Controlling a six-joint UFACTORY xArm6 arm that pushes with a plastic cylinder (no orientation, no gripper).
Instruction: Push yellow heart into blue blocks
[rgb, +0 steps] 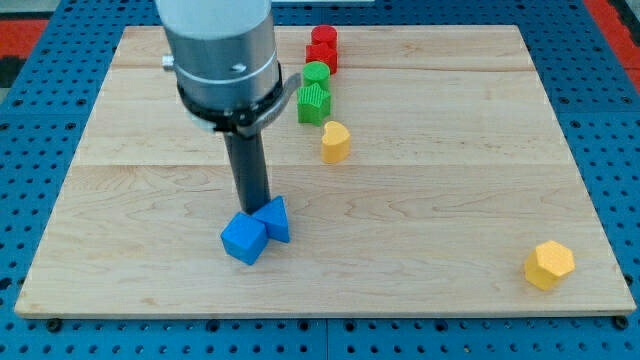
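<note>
While my tip (255, 209) rests at the top edge of the two touching blue blocks, a cube (244, 240) and a triangle (274, 219), the yellow heart (335, 142) sits well apart toward the view's upper right. Above it, two green blocks (314, 97) and two red blocks (322, 48) line up (tightly stacked). A yellow hexagon (549, 265) lies near the tabletop's (450, 200) lower right corner. I carry no jaws.

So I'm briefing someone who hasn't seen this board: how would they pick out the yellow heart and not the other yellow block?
Start at the column of red blocks and green blocks near the top middle of the wooden board. The yellow heart sits just below the lowest green one. It is notched on top, unlike the yellow hexagon, which sits alone at the view's bottom right.
</note>
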